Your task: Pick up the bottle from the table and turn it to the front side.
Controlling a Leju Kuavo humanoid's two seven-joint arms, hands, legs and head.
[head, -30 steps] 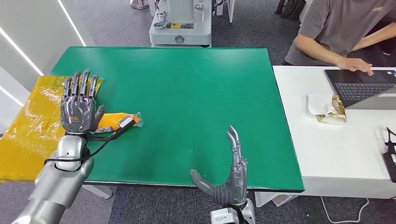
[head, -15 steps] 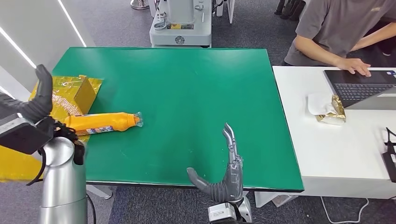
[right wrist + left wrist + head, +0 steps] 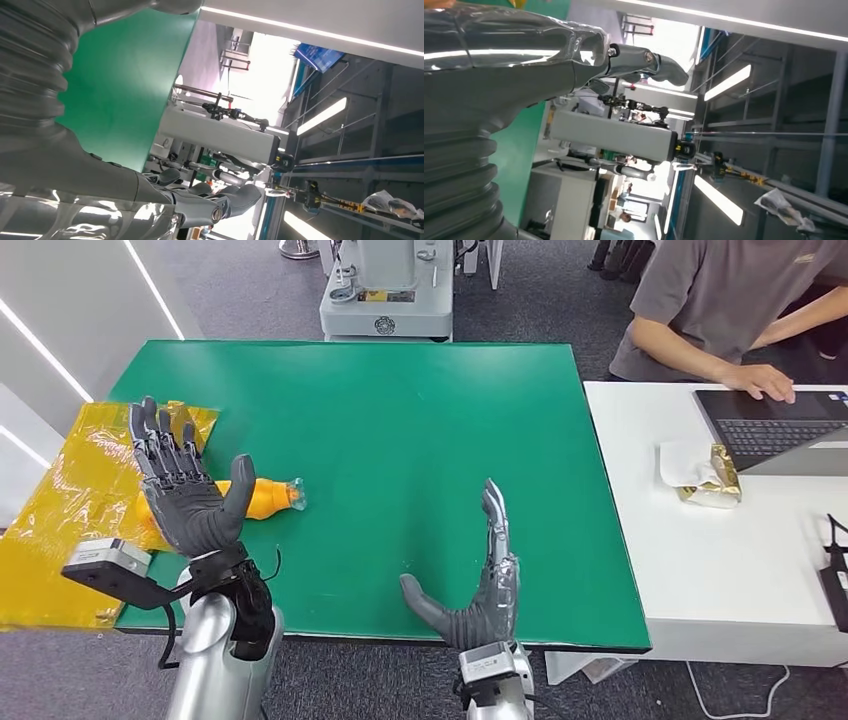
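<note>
An orange bottle (image 3: 265,496) lies on its side near the left edge of the green table (image 3: 400,430), its clear cap pointing right. My left hand (image 3: 186,485) is raised in front of the bottle's left part, palm turned up, fingers spread, holding nothing. At the table's near edge my right hand (image 3: 478,585) stands edge-on with fingers straight and thumb out, also holding nothing. In the left wrist view the left hand (image 3: 524,55) shows its grey fingers against the room; the right wrist view has the right hand (image 3: 165,200) beside the green surface.
A box wrapped in yellow plastic juts past the table's left side. A white table (image 3: 720,550) on the right carries a laptop (image 3: 770,425) and a gold wrapper (image 3: 712,478); a person (image 3: 720,310) sits there. A grey machine base (image 3: 385,295) stands beyond the far edge.
My left hand swung out past the table's left edge, then came back in front of the bottle with its palm up. The bottle stayed put. The right hand rose slightly.
</note>
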